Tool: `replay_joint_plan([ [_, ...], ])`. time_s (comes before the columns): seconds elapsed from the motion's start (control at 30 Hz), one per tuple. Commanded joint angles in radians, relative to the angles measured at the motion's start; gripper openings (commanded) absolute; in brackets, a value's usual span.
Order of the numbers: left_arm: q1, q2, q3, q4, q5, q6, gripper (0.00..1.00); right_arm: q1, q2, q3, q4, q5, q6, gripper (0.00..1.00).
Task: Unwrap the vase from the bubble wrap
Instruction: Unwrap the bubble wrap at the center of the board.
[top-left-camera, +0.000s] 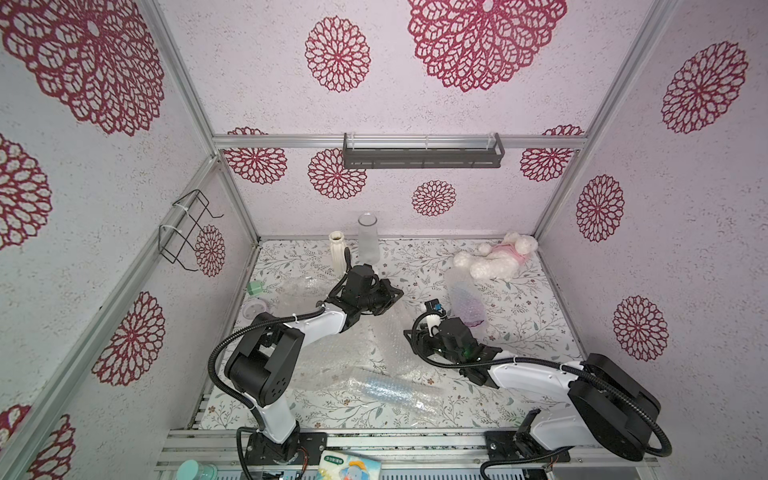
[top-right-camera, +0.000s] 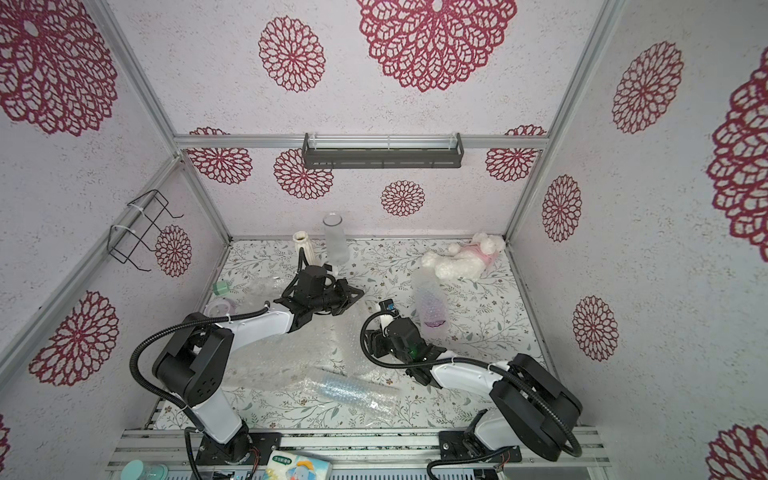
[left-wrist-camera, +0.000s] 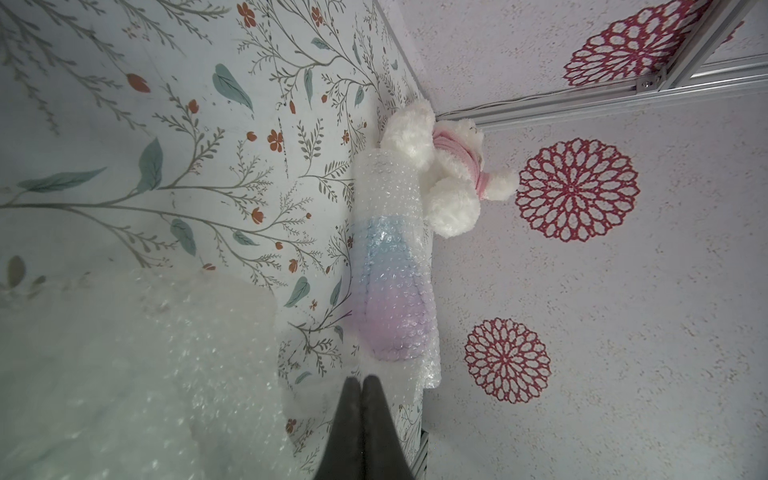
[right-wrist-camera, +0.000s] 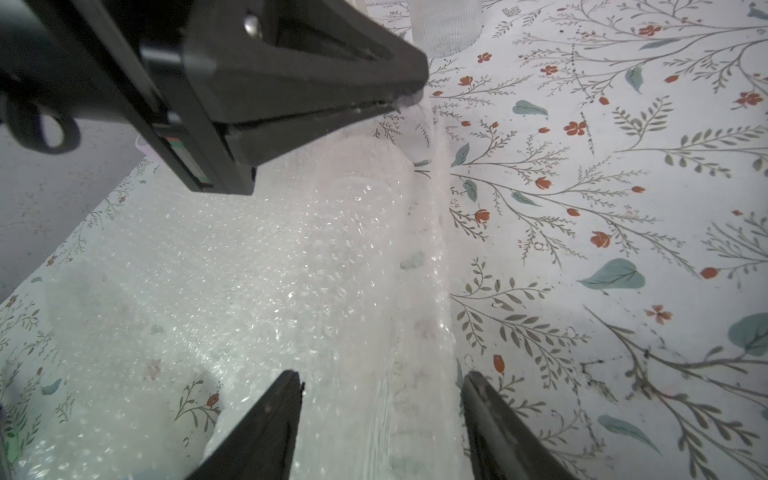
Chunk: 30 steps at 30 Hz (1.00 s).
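Note:
My left gripper (top-left-camera: 395, 294) (right-wrist-camera: 409, 97) is shut on the edge of a loose bubble wrap sheet (top-left-camera: 365, 345) (right-wrist-camera: 257, 266), lifting it off the table. The sheet slopes down between the fingers of my right gripper (right-wrist-camera: 382, 382) (top-right-camera: 368, 332), which stands open astride it. In the left wrist view the left gripper (left-wrist-camera: 361, 380) shows its fingers pressed together. A blue and purple vase (top-left-camera: 465, 299) (left-wrist-camera: 390, 282) lies wrapped in bubble wrap to the right of both grippers. Another wrapped bluish roll (top-left-camera: 390, 392) lies near the front.
A white ribbed vase (top-left-camera: 338, 251) and a frosted glass vase (top-left-camera: 368, 241) stand unwrapped at the back. A white plush toy (top-left-camera: 496, 257) lies back right. A green item (top-left-camera: 254, 286) and a round lid (top-left-camera: 253, 309) sit at the left edge.

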Motion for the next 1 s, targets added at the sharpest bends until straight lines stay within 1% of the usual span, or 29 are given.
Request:
replay_joint_plan([
  [0.0,-0.008,0.004,0.029,-0.023,0.01,0.02,0.0,-0.025,0.0,-0.02,0.046,0.004,0.009,0.64],
  [0.2,-0.012,-0.006,0.039,-0.041,0.004,0.03,0.0,-0.077,0.015,-0.035,0.059,-0.027,-0.018,0.64],
  [0.3,-0.015,-0.006,0.043,-0.046,0.001,0.032,0.0,-0.087,0.047,-0.014,0.061,-0.061,-0.028,0.63],
  [0.5,-0.015,-0.002,0.054,-0.063,0.0,0.035,0.0,-0.087,0.114,0.009,0.088,-0.131,-0.015,0.57],
  [0.53,-0.015,-0.004,0.055,-0.066,-0.001,0.035,0.0,-0.087,0.12,0.011,0.09,-0.136,-0.013,0.54],
  [0.6,-0.015,-0.006,0.059,-0.086,-0.006,0.042,0.0,-0.087,0.128,0.014,0.094,-0.139,-0.012,0.43],
  [0.63,-0.015,-0.007,0.063,-0.105,-0.01,0.05,0.0,-0.087,0.128,0.018,0.091,-0.134,-0.013,0.32],
  [0.67,-0.015,-0.01,0.063,-0.129,-0.016,0.058,0.04,-0.087,0.127,0.02,0.091,-0.129,-0.013,0.16],
  [0.7,-0.015,-0.015,0.061,-0.149,-0.021,0.063,0.07,-0.087,0.123,0.024,0.087,-0.119,-0.014,0.07],
  [0.73,-0.011,-0.022,0.054,-0.164,-0.025,0.069,0.12,-0.087,0.117,0.031,0.074,-0.106,-0.016,0.0],
  [0.77,-0.006,-0.033,0.044,-0.172,-0.026,0.073,0.2,-0.087,0.112,0.039,0.06,-0.095,-0.018,0.0],
  [0.9,0.013,-0.085,0.008,-0.218,-0.039,0.096,0.58,-0.093,0.089,0.065,0.022,-0.062,-0.021,0.0],
  [0.97,0.023,-0.118,-0.006,-0.257,-0.056,0.117,0.7,-0.095,0.081,0.076,0.006,-0.042,-0.013,0.0],
])
